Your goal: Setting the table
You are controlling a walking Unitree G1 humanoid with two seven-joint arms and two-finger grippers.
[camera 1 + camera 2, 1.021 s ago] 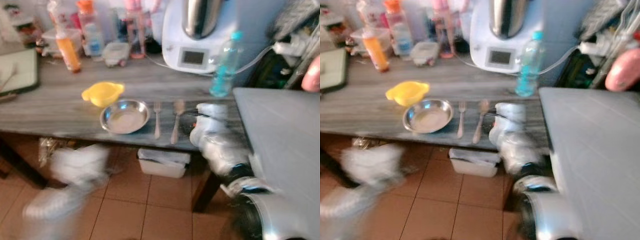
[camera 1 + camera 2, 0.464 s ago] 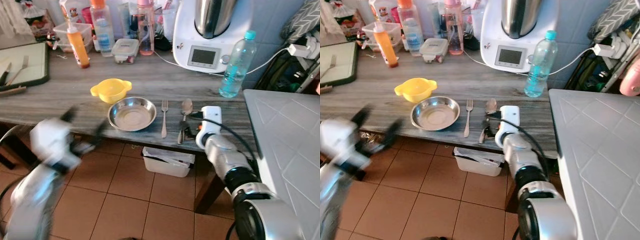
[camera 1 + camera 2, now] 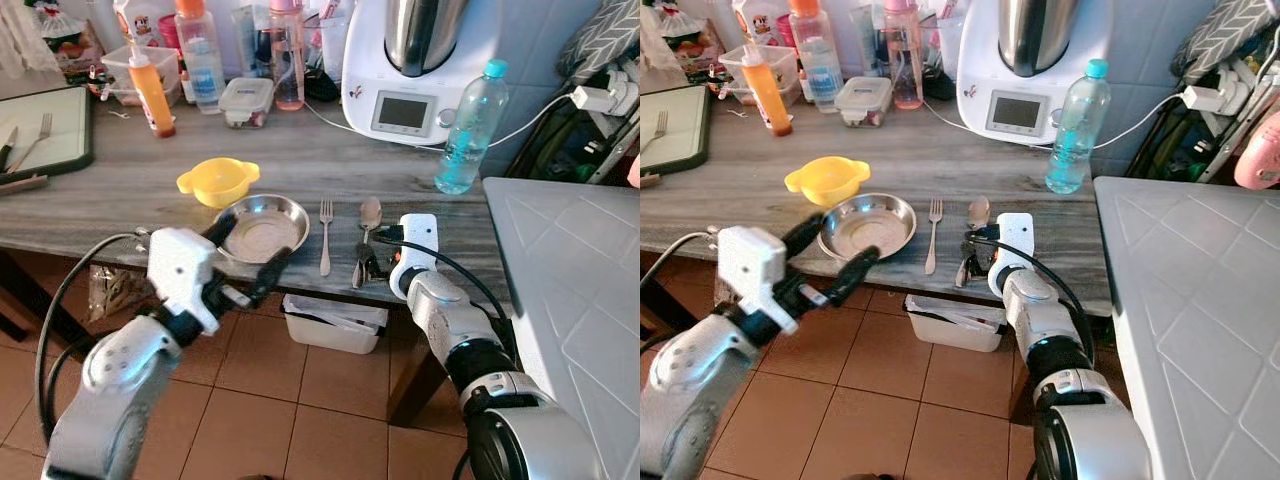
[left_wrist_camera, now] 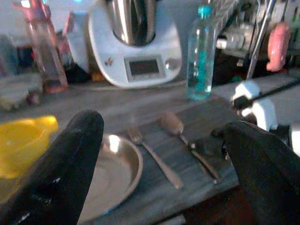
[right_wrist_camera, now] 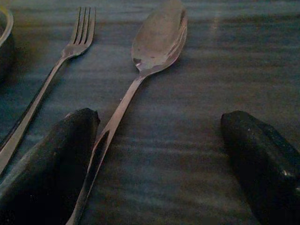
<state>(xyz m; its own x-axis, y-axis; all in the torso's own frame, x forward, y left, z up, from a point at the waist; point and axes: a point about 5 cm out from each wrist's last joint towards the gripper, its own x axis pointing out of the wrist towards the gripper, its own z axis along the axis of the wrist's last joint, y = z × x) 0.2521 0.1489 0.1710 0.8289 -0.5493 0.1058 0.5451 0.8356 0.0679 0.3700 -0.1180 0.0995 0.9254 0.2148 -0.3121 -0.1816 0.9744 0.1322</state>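
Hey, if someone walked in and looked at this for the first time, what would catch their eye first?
Probably the round steel plate near the front edge of the grey wooden counter, with a steel fork and steel spoon laid beside it and a yellow plastic bowl just behind. The open left gripper hovers in front of the plate, and the open right gripper sits at the spoon's handle.
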